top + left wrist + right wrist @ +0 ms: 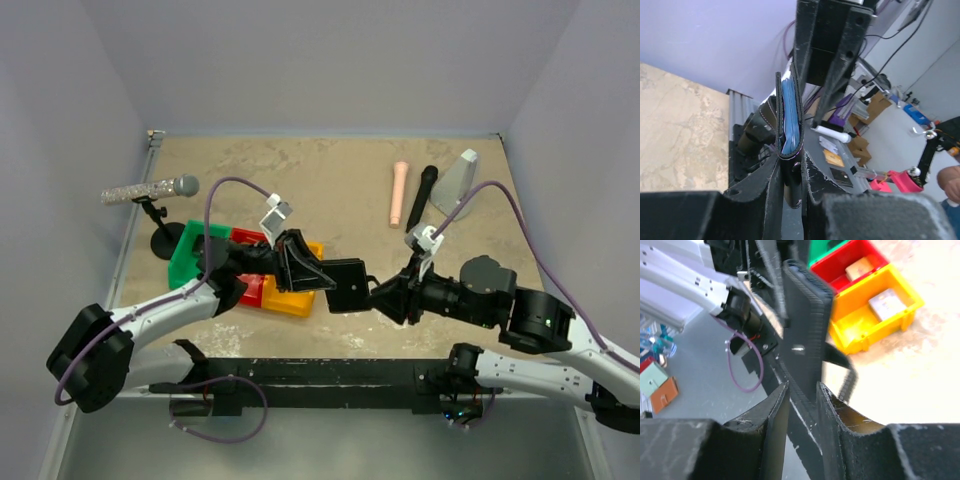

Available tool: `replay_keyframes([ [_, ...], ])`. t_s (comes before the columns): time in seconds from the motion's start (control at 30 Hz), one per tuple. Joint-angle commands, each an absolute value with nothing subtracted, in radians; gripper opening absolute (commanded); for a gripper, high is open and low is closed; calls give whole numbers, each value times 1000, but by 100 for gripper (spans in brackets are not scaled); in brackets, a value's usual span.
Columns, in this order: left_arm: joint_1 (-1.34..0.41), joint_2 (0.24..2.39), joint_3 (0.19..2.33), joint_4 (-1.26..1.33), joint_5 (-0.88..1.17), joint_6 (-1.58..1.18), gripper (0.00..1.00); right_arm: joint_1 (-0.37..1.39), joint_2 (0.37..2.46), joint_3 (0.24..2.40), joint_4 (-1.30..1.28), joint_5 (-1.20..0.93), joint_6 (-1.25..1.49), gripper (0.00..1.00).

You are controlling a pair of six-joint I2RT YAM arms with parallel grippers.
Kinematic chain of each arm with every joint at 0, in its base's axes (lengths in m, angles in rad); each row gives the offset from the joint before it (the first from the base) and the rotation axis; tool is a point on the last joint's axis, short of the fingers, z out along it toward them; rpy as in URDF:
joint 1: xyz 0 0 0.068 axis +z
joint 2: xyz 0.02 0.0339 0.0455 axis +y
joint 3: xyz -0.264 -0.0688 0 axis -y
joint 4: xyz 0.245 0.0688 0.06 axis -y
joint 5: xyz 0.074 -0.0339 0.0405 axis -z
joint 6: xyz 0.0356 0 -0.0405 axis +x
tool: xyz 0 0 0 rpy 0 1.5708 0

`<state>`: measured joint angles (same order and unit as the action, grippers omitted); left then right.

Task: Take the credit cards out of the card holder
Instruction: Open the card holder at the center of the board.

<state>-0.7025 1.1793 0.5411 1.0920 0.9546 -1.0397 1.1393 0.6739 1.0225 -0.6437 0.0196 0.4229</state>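
Note:
The card holder [345, 285] is a black wallet held off the table between both arms. My left gripper [308, 268] is shut on one edge of it. In the left wrist view the card holder [790, 115] stands edge-on above my left gripper [790, 167], slightly parted, showing blue inner faces. My right gripper [378, 295] is at the opposite edge. In the right wrist view my right gripper [802, 390] has its fingers part open at the edge of the card holder [805, 325]. A tan card [860, 269] lies in the red bin and a silvery grey card [885, 302] in the yellow bin.
Joined green [190, 260], red [252, 292] and yellow [290, 302] bins sit under the left arm. A microphone on a stand [150, 190] is at the left. A pink stick [399, 193], a black marker [422, 195] and a grey wedge [458, 185] lie at the back right.

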Motion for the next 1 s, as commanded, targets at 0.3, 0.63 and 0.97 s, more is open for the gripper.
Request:
replay_keyframes([
  [0.3, -698, 1266, 545, 1555, 1075, -1281, 0, 1131, 606, 1009, -621, 60, 445, 41],
  [0.63, -699, 1224, 551, 1555, 1069, -1295, 0, 1129, 627, 992, -574, 31, 486, 48],
  [0.97, -700, 1197, 543, 1555, 1081, -1304, 0, 1097, 557, 962, -522, 51, 526, 50],
])
